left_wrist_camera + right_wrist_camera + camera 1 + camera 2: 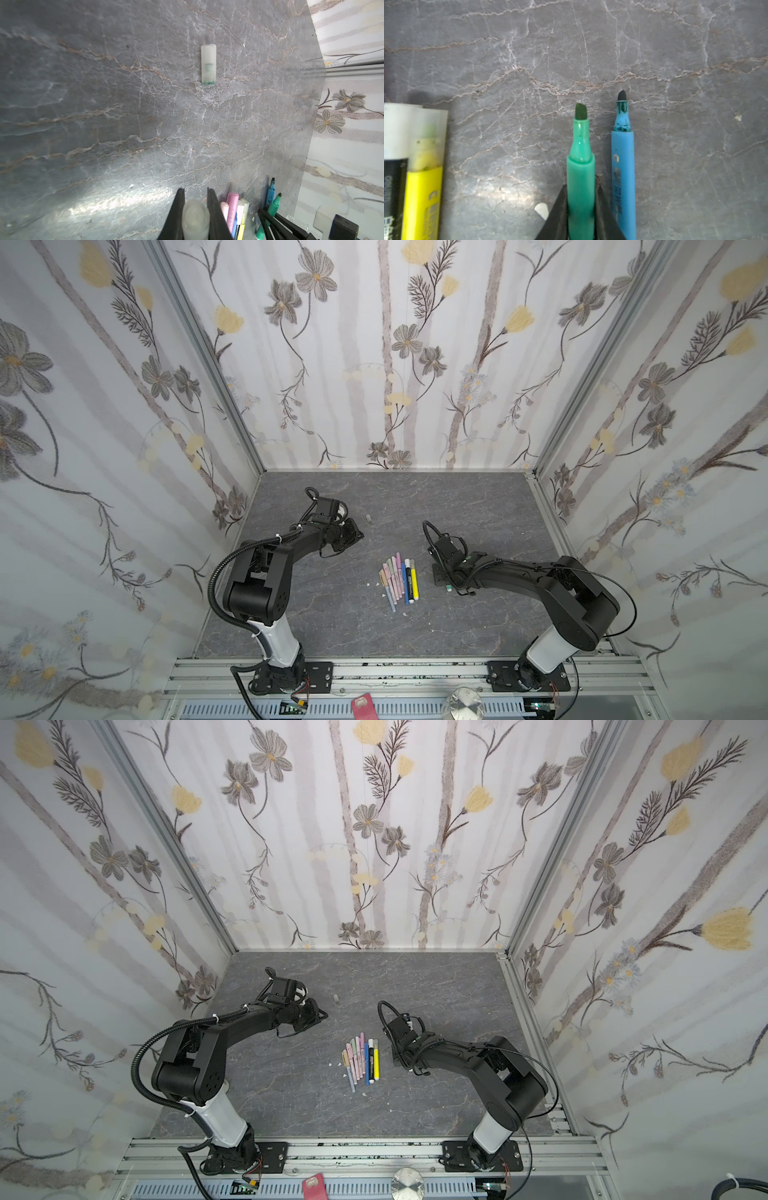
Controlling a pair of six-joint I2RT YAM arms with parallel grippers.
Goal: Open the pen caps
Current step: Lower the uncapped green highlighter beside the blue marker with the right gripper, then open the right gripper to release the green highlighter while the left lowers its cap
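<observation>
we see left gripper (195, 192) raised, pinching cap (195, 217) | right gripper (581, 187) low, jaws hugging green pen (580, 164), grip unclear | open table (591, 41) ahead of right

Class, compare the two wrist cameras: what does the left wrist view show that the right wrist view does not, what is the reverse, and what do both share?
Only the left wrist view: a loose whitish cap with a green-stained end lying on the table, and a cloudy cap clamped in the left gripper.
Only the right wrist view: a white fleck beside the right gripper, and dark smears on the blue pen's neck.
Both: the uncapped green pen and blue pen side by side, the capped yellow pen, and the grey marbled table.
</observation>
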